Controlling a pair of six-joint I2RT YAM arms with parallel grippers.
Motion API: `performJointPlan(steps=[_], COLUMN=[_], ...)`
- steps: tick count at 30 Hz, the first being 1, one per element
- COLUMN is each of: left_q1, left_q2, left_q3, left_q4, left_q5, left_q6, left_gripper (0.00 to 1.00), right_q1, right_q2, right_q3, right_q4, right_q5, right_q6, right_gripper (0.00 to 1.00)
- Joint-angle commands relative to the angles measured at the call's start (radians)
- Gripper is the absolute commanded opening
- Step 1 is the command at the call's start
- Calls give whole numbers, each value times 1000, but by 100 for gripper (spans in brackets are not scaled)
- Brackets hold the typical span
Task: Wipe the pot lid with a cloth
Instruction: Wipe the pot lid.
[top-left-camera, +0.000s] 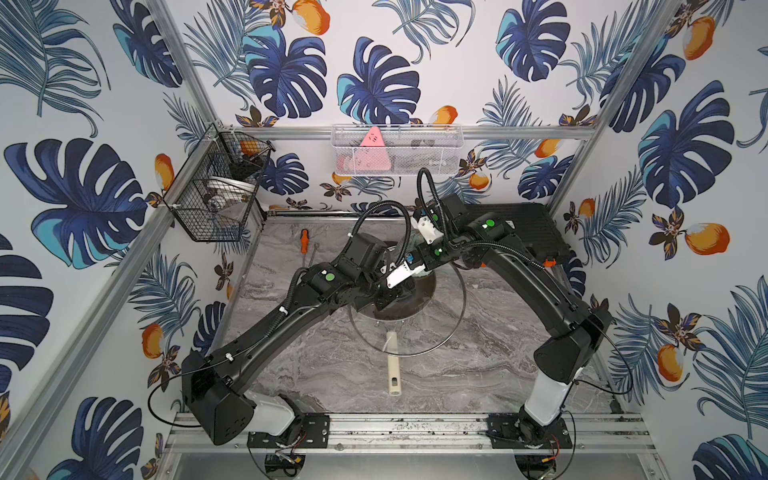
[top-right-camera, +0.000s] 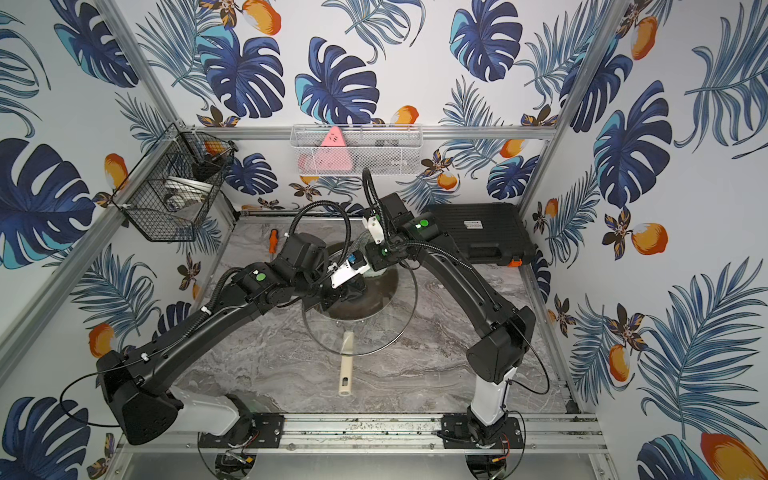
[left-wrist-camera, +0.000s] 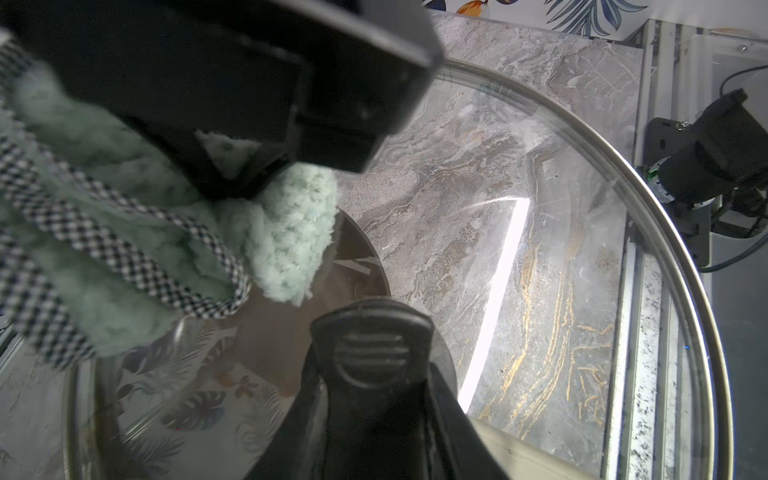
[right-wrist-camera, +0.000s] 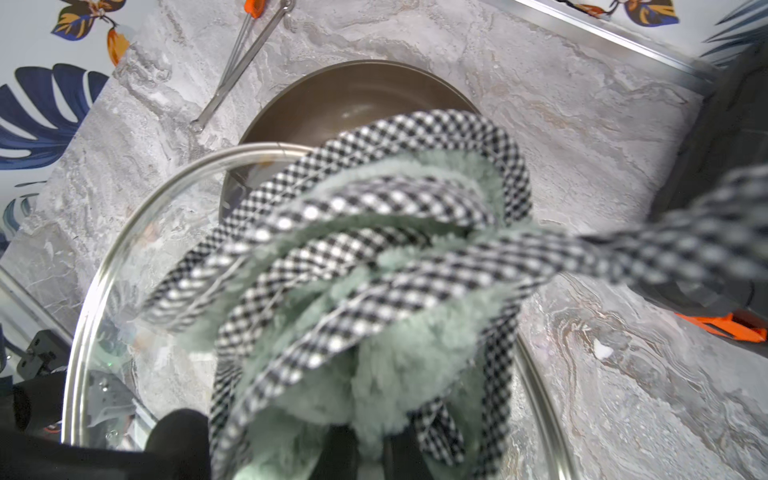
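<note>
Glass first: in both top views the lid (top-left-camera: 440, 324) hangs tilted above the pan (top-left-camera: 393, 374), whose cream handle pokes out beneath it. Your left gripper (top-left-camera: 386, 300) sits at the lid's centre and your right gripper (top-left-camera: 409, 272) is just beside it. The wrists cover both sets of jaws. The cloth (top-right-camera: 376, 272) shows only as a pale scrap.

From the left wrist, you see the left gripper (left-wrist-camera: 370, 407) clamped on the black knob (left-wrist-camera: 370, 353), a finger tight on either side. The right gripper (left-wrist-camera: 249, 166) pinches the bunched cloth (left-wrist-camera: 291, 232) and seems to press it on the glass just beside the knob. Fine streaks cross the glass; you cannot tell dirt from scratches or glare.

From the right wrist, the wadded cloth (right-wrist-camera: 374, 332) with its checked border fills the frame and buries most of the jaws that squeeze its base. The rim (right-wrist-camera: 95, 291) curves past one side, with the pan (right-wrist-camera: 345, 95) behind.

Wiping looks under way. Only the patch by the knob lies under the cloth, so I judge the outer glass is left to do. How much is already clean cannot be told.
</note>
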Motion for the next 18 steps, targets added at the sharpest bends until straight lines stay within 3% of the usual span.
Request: performJointPlan(steps=[1, 18], left_q1=[-2, -22], left_q2=[-8, 16], left_q3=[25, 44], left_q4=[258, 256], left_q5=[101, 49], left_q6=[57, 79], left_gripper=[0, 0], right_q1=[0, 28], right_q2=[22, 108], right_q3=[22, 133], right_q4=[-59, -128], right_q5=[-46, -163], right_q6=[-37, -76], right_gripper=[0, 0])
